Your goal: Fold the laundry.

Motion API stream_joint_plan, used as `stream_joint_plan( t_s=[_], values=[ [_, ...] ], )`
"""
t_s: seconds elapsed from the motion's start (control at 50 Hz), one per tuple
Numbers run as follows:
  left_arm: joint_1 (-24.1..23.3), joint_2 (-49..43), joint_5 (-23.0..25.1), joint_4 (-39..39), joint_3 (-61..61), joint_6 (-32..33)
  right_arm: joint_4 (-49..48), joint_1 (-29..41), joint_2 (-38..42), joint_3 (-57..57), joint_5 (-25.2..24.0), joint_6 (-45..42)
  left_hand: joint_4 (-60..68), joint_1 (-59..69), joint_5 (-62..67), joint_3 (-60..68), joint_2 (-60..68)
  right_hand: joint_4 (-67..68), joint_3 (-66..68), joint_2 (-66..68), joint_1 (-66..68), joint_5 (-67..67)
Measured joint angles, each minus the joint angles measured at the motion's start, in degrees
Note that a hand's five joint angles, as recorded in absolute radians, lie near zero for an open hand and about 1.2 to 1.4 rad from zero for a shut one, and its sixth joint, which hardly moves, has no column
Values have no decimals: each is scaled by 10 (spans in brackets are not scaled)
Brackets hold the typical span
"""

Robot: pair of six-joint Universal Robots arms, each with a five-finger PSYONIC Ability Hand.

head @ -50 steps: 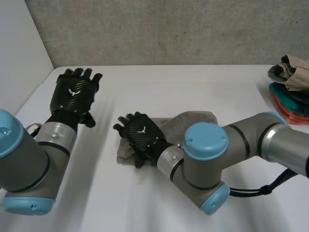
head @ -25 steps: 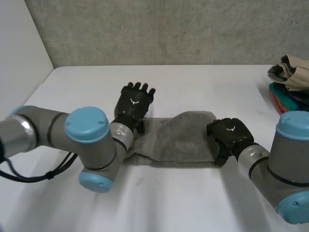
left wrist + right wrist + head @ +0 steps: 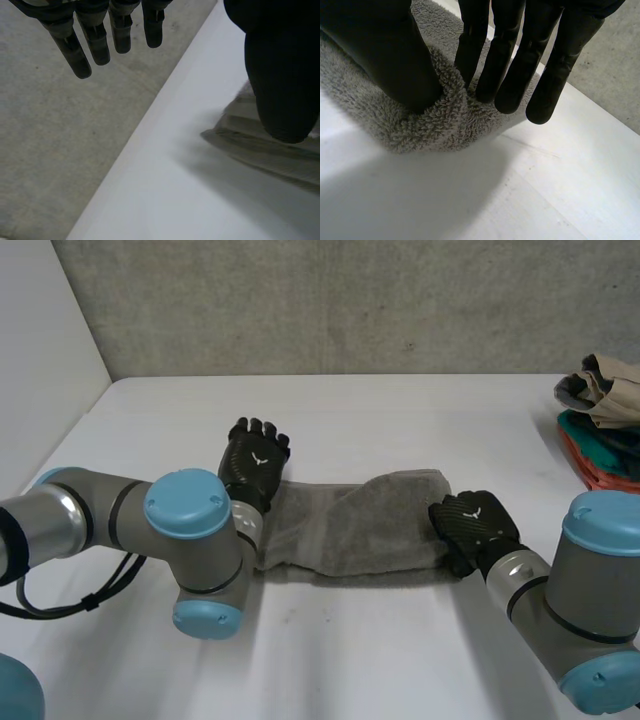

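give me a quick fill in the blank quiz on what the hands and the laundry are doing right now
1. The right hand pinches one end of the ____ towel between its thumb and fingers.
2. The left hand, at the towel's opposite end, has its fingers ____ rather than curled.
3. The pile of clothes sits at the edge of the table on the robot's ____ side.

Missing words: grey; straight; right
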Motion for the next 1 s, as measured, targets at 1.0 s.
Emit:
stream_joint_plan(
  t_s=[1.0],
  values=[
    [44, 244, 46, -11, -130, -235, 46, 181, 16, -204, 22, 114, 0, 0, 0, 0, 0, -545, -554, -550, -449, -508]
  ],
)
